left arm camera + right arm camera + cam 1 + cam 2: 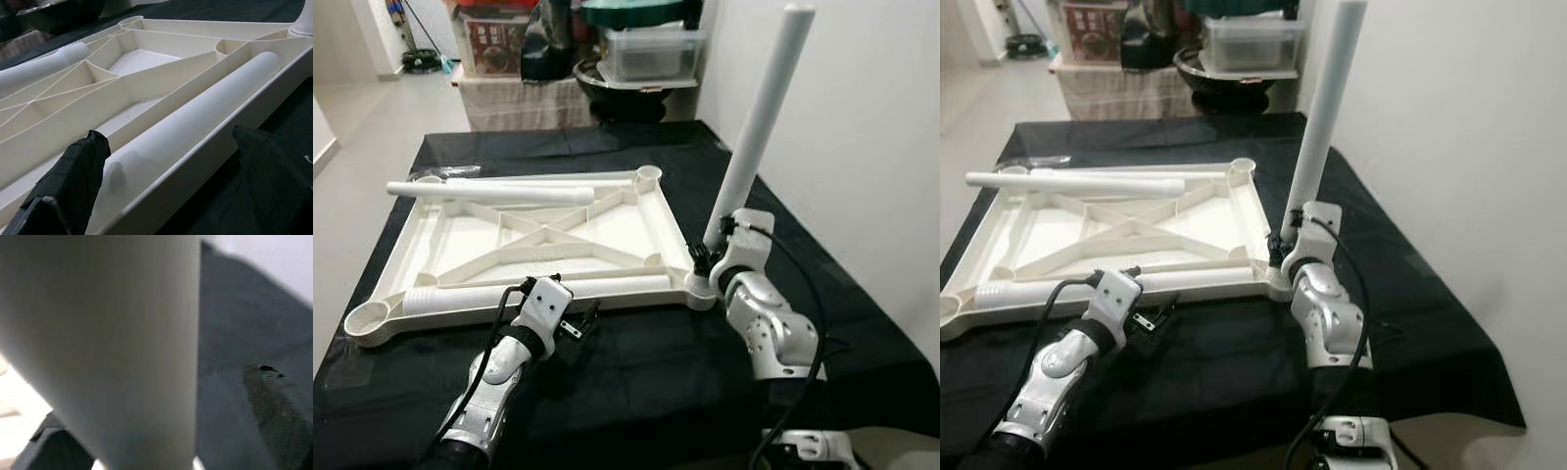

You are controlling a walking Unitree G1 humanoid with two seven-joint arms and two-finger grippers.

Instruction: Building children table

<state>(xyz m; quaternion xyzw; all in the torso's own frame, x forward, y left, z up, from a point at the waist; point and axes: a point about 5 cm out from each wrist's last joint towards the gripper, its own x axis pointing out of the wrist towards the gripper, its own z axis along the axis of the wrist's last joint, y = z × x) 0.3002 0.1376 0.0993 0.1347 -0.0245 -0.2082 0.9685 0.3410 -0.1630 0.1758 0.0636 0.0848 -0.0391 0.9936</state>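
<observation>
Right gripper point(705, 257) is at the near right corner of the upturned table top point(470, 240), fingers open around the base of the standing leg point(759, 117). That leg sits in the corner socket and leans a little to the right, its top reaching up against the white wall point(862, 147). Right wrist view is mostly that leg, blurred, with one dark finger point(279, 401) on each side of it.

Left gripper point(579, 323) hovers over the black cloth point(636, 392) just off the top's near edge, left of centre. Fingers spread, holding nothing. In the left wrist view both fingertips point(78, 171) flank the near edge, with the lying leg point(195, 122) between them but not touched.

Leg count: 3 white tubes.
- 1 standing, near right corner.
- 1 lying along the near edge inside the top's rim point(538, 289).
- 1 lying across the far edge point(489, 193), its left end sticking past the rim.

Sockets visible: 4, one per corner. Near left point(367, 318) and far right point(648, 174) are clearly open cups. Far left is partly hidden by the far leg.

Top is ribbed underside up, one X-brace in the middle. It lies on the left half of the cloth-covered surface.

Behind the surface: 1 clear storage box point(651, 49) and 1 dark bowl point(626, 83).
</observation>
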